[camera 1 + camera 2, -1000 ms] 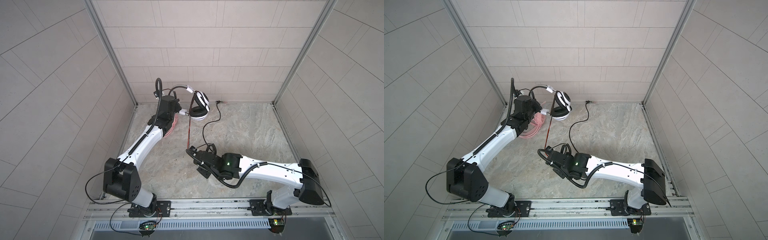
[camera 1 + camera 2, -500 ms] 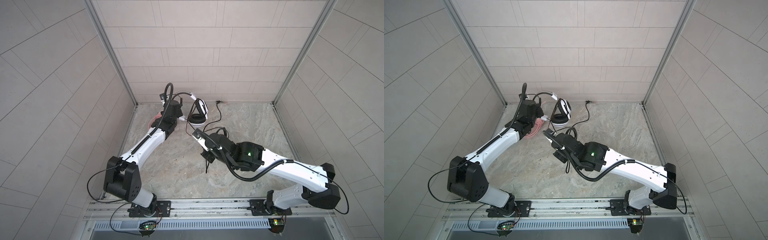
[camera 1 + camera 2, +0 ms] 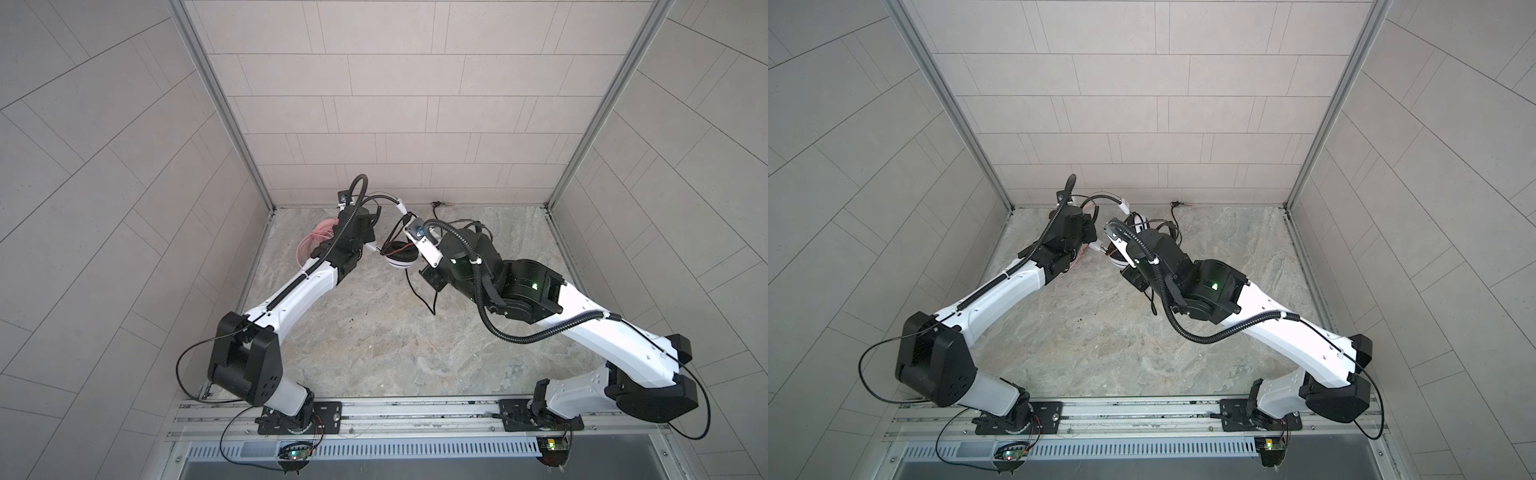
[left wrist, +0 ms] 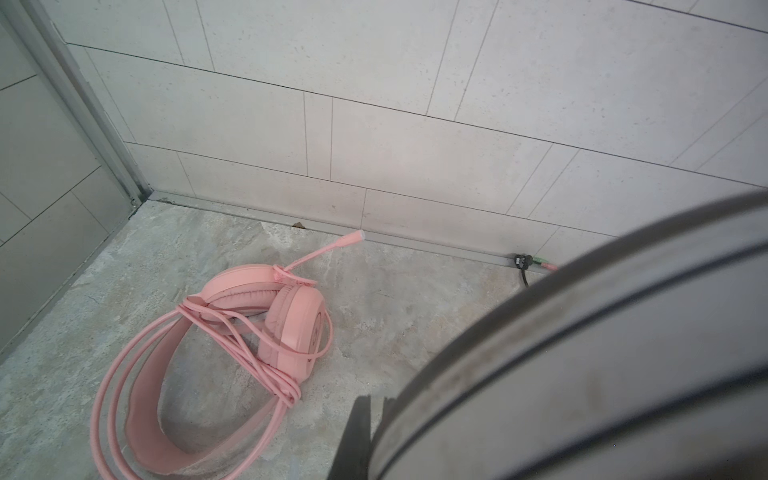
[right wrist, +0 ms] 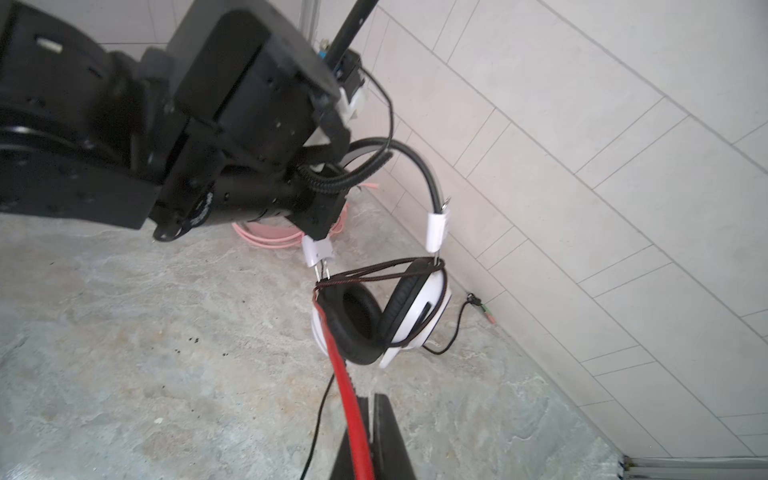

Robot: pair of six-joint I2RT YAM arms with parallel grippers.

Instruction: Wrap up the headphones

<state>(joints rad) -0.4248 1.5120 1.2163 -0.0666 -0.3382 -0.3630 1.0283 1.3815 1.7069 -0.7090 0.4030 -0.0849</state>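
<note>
headphones (image 5: 386,320), the white-and-black pair, are held off the bench (image 3: 374,353) by the band in the closed left hand (image 3: 368,245), ear cups hanging just below it. against a second ago, the right hand (image 5: 365,432), clamped on the cable (image 5: 338,357), is raised from low over the bench to just beside the cups; another turn seems to be laid across them, with loose cable still trailing.

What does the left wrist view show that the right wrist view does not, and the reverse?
Left wrist only: the whole pink headset lying on the floor, the pink cable wound round it, its microphone boom. Right wrist only: the white headset's ear cups, crossed by turns of the red-black cable, which runs into the shut right gripper. Both: the headband and the plug by the wall.
</note>
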